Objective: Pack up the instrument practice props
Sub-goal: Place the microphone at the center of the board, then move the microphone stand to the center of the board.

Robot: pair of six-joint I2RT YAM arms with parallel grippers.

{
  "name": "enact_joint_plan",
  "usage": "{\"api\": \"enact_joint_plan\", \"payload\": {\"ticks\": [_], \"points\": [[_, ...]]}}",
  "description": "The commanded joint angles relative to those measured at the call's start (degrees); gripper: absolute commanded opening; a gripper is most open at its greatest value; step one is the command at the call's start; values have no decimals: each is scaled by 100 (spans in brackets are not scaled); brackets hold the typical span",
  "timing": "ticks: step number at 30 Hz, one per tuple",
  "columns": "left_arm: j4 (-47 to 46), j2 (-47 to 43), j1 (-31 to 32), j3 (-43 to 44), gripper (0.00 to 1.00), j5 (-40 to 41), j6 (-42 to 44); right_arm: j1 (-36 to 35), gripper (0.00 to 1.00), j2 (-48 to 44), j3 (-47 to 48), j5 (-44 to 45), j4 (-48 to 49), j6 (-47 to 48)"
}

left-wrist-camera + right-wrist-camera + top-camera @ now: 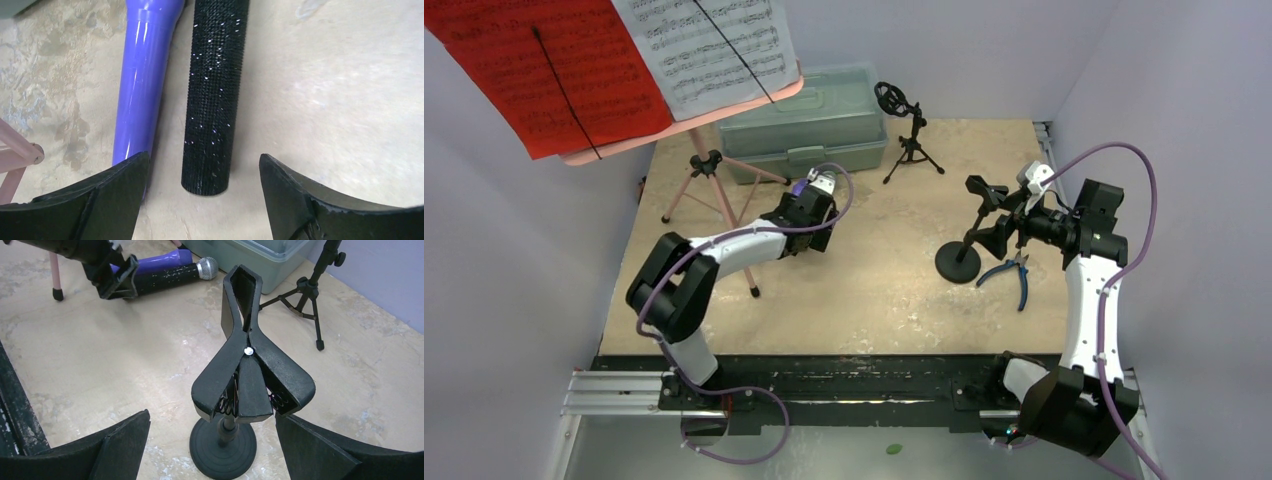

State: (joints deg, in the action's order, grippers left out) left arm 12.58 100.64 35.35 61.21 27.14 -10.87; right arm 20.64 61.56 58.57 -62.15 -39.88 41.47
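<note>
The purple microphone (142,75) and the black microphone (215,95) lie side by side on the table. My left gripper (202,157) is open low over their handle ends, with the black handle's tip between its fingers and gaps on both sides. The right wrist view shows the black microphone's silver head (207,267). My right gripper (211,414) is open around the black clip mount (250,365) on its round base (222,445), not touching it. The pink tripod (709,175) stands at the back left with red (544,70) and white sheet-music pages (714,45). A small black tripod mount (911,130) stands at the back.
A grey-green plastic case (809,125) sits at the back, just behind the microphones. Blue-handled pliers (1016,275) lie beside the round base under my right arm. A pink tripod leg (15,160) is close on the left of my left gripper. Walls enclose the table.
</note>
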Motion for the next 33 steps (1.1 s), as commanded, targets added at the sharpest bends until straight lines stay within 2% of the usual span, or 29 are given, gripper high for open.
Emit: {"api": "enact_joint_plan", "payload": {"ticks": [1,7,12,22,26,33], "points": [[-169,-931,-22,-289,80,-938,-8,18,99,40,-47,138,-99,204],[-1145,-1999,-21,-1204,82,-2146,-200,13,99,16,-73,188,-121,348],[-2363,-2596,-33,-2076,99,-2958,-656,19,99,14,-103,243,-432,788],[-4113,-2840,-25,-2922,100,-5024,-890,23,99,-39,-505,162,-1013,1994],[-4617,-2730,-33,-3127,100,-5390,-1160,27,99,-199,-676,211,-741,2005],[-4957,-2834,-25,-3360,100,-5405,-1314,53,99,-388,-1167,422,47,1855]]}}
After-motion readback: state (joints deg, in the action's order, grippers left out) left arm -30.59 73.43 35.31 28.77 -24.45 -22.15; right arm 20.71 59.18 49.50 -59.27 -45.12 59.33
